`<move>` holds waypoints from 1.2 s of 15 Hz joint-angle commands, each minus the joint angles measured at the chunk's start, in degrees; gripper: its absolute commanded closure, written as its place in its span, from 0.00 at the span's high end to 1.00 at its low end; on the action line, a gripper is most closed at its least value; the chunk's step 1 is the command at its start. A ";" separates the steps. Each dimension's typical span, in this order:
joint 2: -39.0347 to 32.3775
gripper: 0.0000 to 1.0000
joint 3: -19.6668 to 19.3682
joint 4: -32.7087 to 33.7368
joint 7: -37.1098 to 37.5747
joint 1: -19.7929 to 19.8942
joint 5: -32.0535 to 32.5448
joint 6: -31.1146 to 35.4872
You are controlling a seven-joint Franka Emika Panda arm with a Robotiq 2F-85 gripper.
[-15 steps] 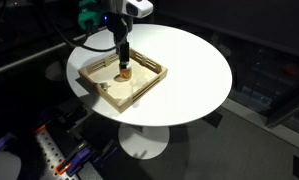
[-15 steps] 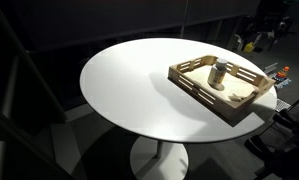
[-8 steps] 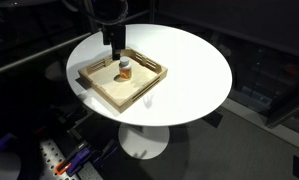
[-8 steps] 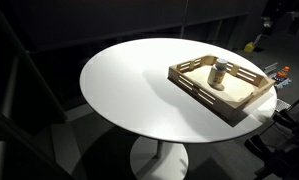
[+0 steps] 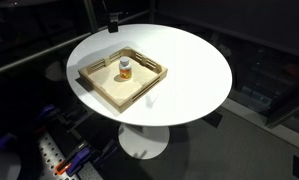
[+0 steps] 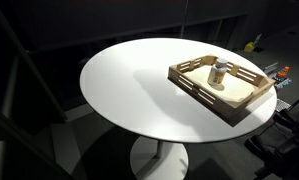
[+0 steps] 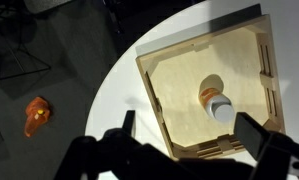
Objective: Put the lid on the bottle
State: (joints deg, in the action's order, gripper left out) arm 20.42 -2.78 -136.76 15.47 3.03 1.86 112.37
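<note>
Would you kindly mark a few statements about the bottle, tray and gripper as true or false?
1. The bottle stands upright inside the tray. True.
2. The gripper is shut on the bottle. False: it is open and empty, above the tray.
3. The tray sits on a round white table. True.
4. The tray holds two bottles. False: there is only one.
</note>
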 commanded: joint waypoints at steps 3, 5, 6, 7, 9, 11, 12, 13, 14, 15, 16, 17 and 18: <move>2.29 1.00 0.73 1.10 -0.35 1.31 -0.29 -2.12; 2.91 1.00 0.70 1.30 -0.37 1.54 -0.28 -2.55; 2.95 1.00 0.70 1.30 -0.37 1.56 -0.28 -2.56; 2.95 1.00 0.70 1.30 -0.37 1.56 -0.28 -2.56; 2.95 1.00 0.70 1.30 -0.37 1.56 -0.28 -2.56; 2.95 1.00 0.70 1.30 -0.38 1.56 -0.28 -2.56; 2.95 1.00 0.70 1.30 -0.38 1.56 -0.28 -2.56; 2.95 1.00 0.70 1.30 -0.37 1.56 -0.28 -2.56; 2.95 1.00 0.70 1.30 -0.37 1.56 -0.28 -2.56; 2.95 1.00 0.70 1.30 -0.37 1.56 -0.28 -2.56; 2.95 1.00 0.70 1.30 -0.38 1.56 -0.28 -2.56; 2.95 1.00 0.70 1.30 -0.38 1.56 -0.28 -2.56; 2.95 1.00 0.70 1.30 -0.38 1.56 -0.28 -2.56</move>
State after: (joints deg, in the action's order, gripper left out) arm 23.40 -2.77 -135.56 15.37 3.79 1.87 109.93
